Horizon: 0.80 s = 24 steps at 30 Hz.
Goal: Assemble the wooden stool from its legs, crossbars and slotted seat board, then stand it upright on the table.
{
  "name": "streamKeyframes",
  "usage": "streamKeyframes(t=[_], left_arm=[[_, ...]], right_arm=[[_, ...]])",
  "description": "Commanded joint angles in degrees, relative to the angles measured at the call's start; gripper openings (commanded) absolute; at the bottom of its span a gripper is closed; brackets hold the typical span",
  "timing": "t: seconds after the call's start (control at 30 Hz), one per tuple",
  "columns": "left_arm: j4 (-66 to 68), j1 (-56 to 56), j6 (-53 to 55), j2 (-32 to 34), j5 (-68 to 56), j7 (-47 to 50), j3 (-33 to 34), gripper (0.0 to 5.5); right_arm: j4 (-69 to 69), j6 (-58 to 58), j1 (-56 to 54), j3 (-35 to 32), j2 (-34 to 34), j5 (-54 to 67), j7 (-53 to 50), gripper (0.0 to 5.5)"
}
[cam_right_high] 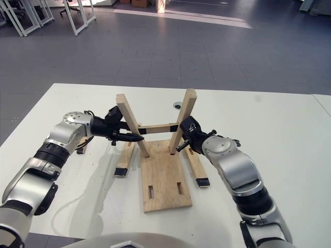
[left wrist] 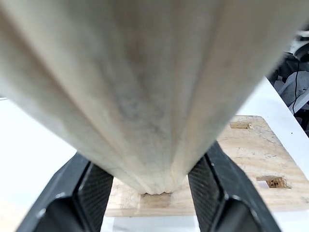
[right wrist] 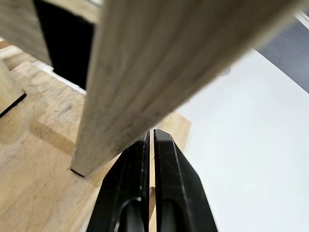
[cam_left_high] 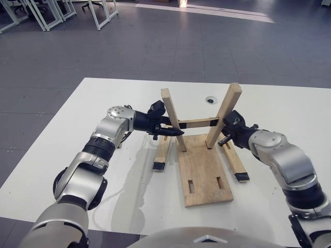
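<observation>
- Table (cam_left_high: 77,129): white top; round grommet (cam_left_high: 210,99) near the far edge.
- Left loose bar (cam_left_high: 162,152): flat on the table just left of the seat board, black cap on its near end.
- Left gripper (cam_left_high: 175,132): fingers (left wrist: 94,193) parted to either side of the left upright leg (cam_left_high: 173,119) and closed against it low down.
- Left upright leg: foot on the seat board's far end, top leaning left.
- Crossbar (cam_left_high: 199,123): black-ended, joining the two upright legs at mid-height.
- Seat board (cam_left_high: 204,173): flat on the table, centre, two slots showing near its near end.
- Right upright leg (cam_left_high: 223,116): foot on the board, top leaning right.
- Right gripper (right wrist: 150,137): fingers pressed together on nothing, just beside the right leg's lower part.
- Right loose bar (cam_left_high: 235,164): flat along the board's right edge, black cap nearest.
</observation>
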Motion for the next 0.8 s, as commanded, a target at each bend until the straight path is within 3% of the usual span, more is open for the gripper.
streamKeyframes(t=[0.03, 0.27, 0.3, 0.6, 0.8], left_arm=[[9.4, 6.6, -1.6, -1.7, 19.3, 0.8, -13.6, 2.07], [16.2, 0.5, -4.8, -3.4, 18.6, 3.5, -11.7, 2.07], [17.0, -0.4, -4.9, -3.6, 18.2, 4.1, -11.2, 2.42], [20.8, -6.7, -4.7, -4.3, 21.0, 2.0, -2.2, 3.82], [-0.7, -5.6, 9.1, 3.5, 14.1, -4.4, 7.8, 4.9]], right_arm=[[-2.9, -2.1, 0.3, 1.9, -10.0, 5.0, 12.0, 0.16], [-2.2, -3.3, 0.3, 1.1, -10.5, 5.2, 13.9, 0.16], [-2.3, -3.4, 0.5, 1.1, -10.5, 5.3, 14.3, 0.1], [-3.6, -5.9, 3.0, 2.0, -12.0, 6.1, 17.1, 0.1], [-4.2, -7.1, 5.4, 1.5, -12.7, 6.6, 17.5, 0.1]])
